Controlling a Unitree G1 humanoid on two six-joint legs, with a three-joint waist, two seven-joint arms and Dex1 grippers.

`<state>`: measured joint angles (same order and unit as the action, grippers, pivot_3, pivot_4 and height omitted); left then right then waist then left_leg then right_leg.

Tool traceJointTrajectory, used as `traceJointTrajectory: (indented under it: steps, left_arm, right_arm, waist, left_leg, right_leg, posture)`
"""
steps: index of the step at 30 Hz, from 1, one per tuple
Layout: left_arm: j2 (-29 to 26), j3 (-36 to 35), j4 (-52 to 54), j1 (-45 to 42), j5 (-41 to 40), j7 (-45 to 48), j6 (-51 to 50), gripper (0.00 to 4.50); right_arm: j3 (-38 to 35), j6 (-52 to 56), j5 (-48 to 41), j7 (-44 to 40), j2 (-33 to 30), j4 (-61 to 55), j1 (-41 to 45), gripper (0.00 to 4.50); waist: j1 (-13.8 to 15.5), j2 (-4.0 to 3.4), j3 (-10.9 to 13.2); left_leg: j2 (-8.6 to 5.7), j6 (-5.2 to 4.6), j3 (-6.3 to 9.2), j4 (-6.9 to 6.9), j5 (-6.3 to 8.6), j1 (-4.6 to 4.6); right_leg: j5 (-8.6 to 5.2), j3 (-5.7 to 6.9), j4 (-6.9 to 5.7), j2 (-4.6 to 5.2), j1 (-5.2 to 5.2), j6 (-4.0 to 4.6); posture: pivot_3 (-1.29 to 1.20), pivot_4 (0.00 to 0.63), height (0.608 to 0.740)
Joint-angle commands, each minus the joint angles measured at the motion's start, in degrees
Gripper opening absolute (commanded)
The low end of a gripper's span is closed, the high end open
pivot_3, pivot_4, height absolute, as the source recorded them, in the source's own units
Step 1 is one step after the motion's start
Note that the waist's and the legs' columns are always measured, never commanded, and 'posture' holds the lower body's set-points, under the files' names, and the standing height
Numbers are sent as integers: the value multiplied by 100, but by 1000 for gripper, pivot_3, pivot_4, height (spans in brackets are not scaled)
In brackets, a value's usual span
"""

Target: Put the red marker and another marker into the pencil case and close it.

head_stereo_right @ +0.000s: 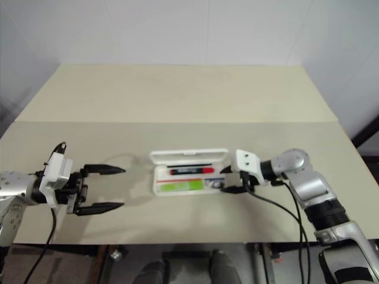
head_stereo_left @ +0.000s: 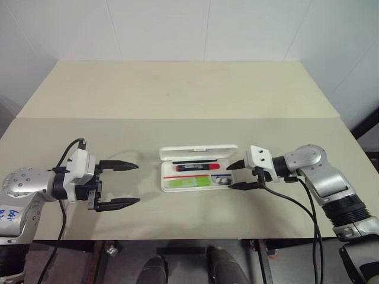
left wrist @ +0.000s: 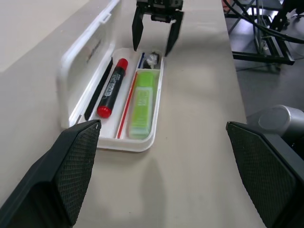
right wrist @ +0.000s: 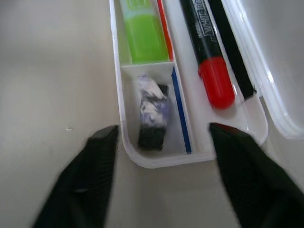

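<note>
With both markers already lying inside the pencil case (head_stereo_left: 195, 177), the remaining step is judged to be closing the lid (head_stereo_left: 198, 153), which stands raised along the far edge of the case. The right gripper (head_stereo_left: 241, 175) sits at the right end of the case with its fingers spread and released, holding nothing; the left gripper (head_stereo_left: 121, 184) waits well apart on the left, fingers likewise spread and empty. To close well, bring one gripper behind the lid, push it forward and down evenly, and steady the base with the other so the case does not slide on the table (head_stereo_left: 177, 94). Check that neither marker protrudes above the rim. Count: one red marker (left wrist: 112, 88) in the far compartment, one green highlighter (left wrist: 143, 104) in the near compartment, one small dark eraser-like object (right wrist: 153, 112) in the end pocket, one case, two grippers.
</note>
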<state>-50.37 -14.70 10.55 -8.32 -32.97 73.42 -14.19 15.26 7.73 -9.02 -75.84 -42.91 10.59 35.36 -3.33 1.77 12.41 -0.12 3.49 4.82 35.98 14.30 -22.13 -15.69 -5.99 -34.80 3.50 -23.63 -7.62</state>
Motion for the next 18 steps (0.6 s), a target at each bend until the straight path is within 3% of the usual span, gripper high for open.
traceJointTrajectory:
  steps: [1,8,12,15,18]
  left_arm:
    - [-95,-119,93,-72,-42,-10,25,4500]
    - [12,-75,-145,-452,-16,-171,30,4500]
    - [91,-49,-449,-849,-2,-299,60,4500]
    - [130,1,-695,-1080,94,-374,129,3878]
    - [140,85,-892,-1294,148,-318,173,2925]
  right_arm:
    - [-281,-40,-161,-128,-66,-142,185,4475]
    - [-1421,612,-1638,-176,71,-732,-9,4475]
    - [-1816,658,-1965,-460,-172,-812,-430,4475]
    - [-1923,543,-1954,-513,-258,-689,-616,4500]
    - [-2026,245,-1851,-393,-205,-650,-741,4500]
  waist:
    - [-2,0,0]
    - [12,-1,1]
    - [45,0,0]
    - [31,0,0]
    - [0,-1,0]
  left_leg:
    - [0,0,0,0,0,0]
    - [0,0,2,2,0,1]
    - [0,0,6,3,0,2]
    - [-2,0,5,3,0,0]
    - [-2,0,3,3,0,1]
  right_leg:
    - [2,0,-4,0,-1,-3]
    - [4,0,-11,0,0,-7]
    - [11,6,-12,0,2,-21]
    - [11,7,-9,1,2,-21]
    - [13,5,-12,-1,1,-25]
  posture:
    - [0,150,740]
    - [0,150,740]
    - [0,150,740]
    - [0,150,740]
    - [0,150,740]
